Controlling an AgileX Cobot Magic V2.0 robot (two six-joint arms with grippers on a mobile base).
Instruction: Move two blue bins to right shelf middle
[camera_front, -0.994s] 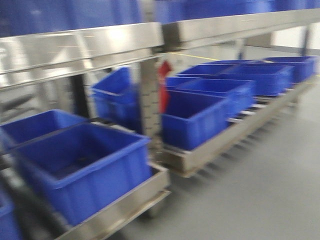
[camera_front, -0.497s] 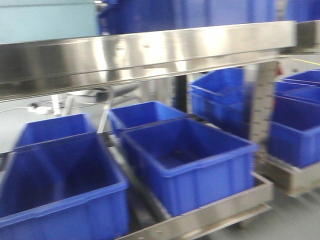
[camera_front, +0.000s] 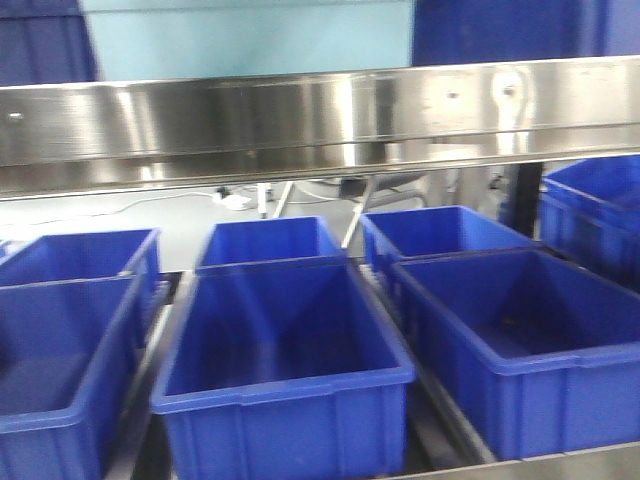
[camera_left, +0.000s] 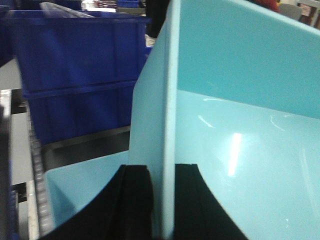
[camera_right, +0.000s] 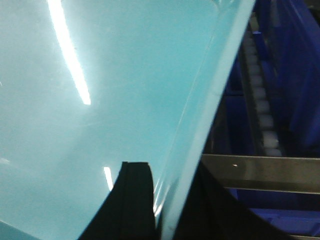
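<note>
Left gripper (camera_left: 162, 172) and right gripper (camera_right: 167, 170) clamping the pale bin (camera_left: 240, 125) by its walls; I am carrying it level, squeezing evenly.

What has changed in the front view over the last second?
The front view has swung left: the blue bin that sat low on the left now lies at the right, and the neighbouring shelf has left frame. The bins stay in their rows under the steel rail.
</note>
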